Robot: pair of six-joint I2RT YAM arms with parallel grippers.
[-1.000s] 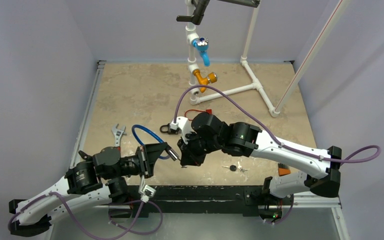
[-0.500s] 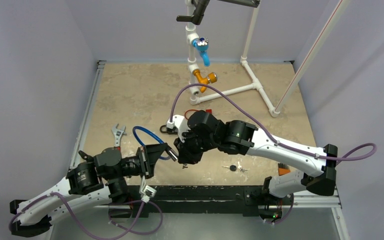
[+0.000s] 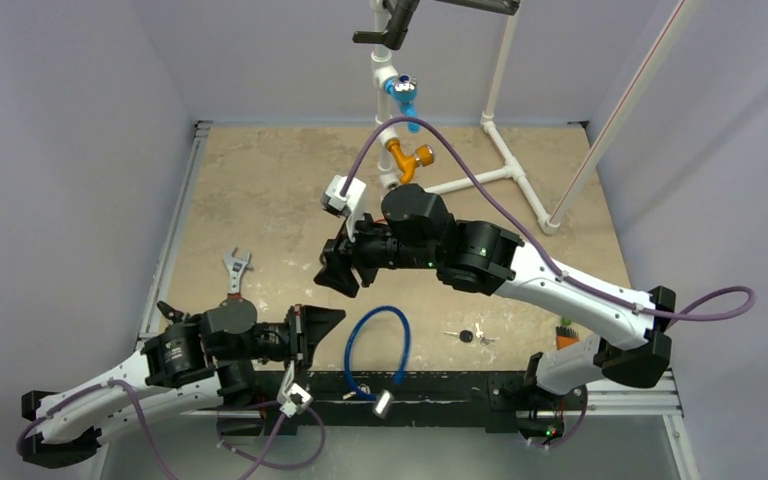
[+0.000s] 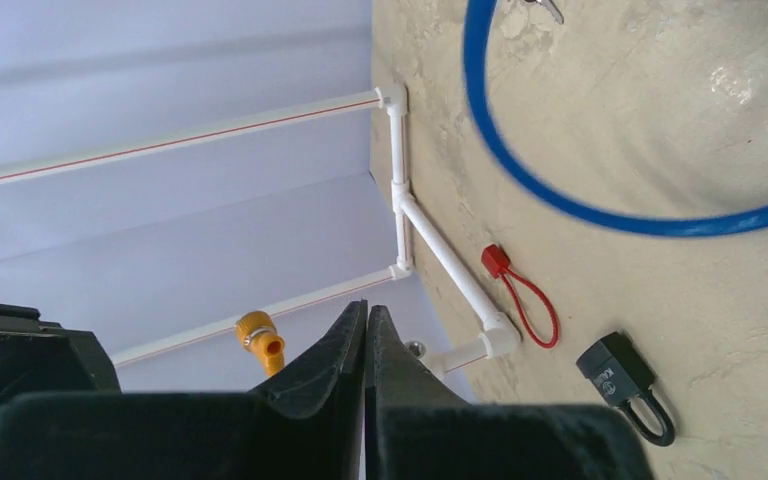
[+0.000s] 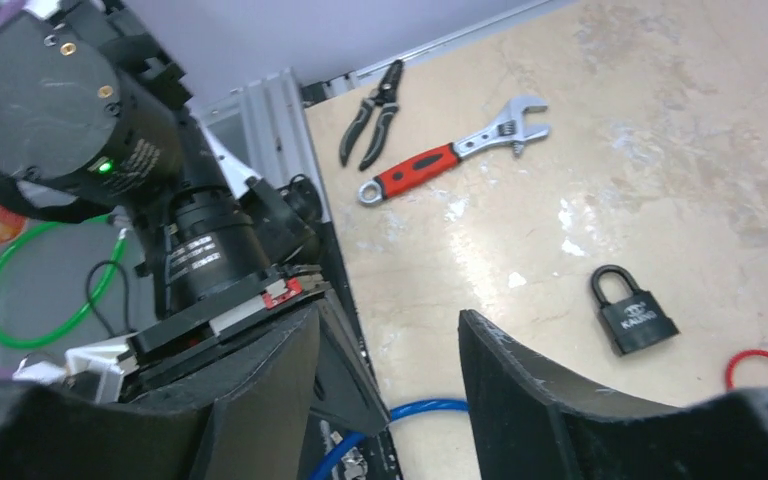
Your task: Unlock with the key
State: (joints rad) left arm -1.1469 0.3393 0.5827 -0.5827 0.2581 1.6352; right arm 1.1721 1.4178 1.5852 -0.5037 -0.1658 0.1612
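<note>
Both empty right now: left fingers (image 4: 345, 350) pressed together, right fingers (image 5: 520, 380) spread, so I reckon next is grabbing the keys (image 3: 470, 336) lying to the right of my right fingers.

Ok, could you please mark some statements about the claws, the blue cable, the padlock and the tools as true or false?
1. The left claw is shut and holds nothing. True.
2. The right claw grips the blue cable. False: its jaws stand open and empty, and the cable lies on the table.
3. The black padlock lies on the table, apart from both claws. True.
4. A key sits in the black padlock. False: no key shows in it, and the keys lie on the table away from it.
5. The red-handled wrench lies beside the pliers. True.
</note>
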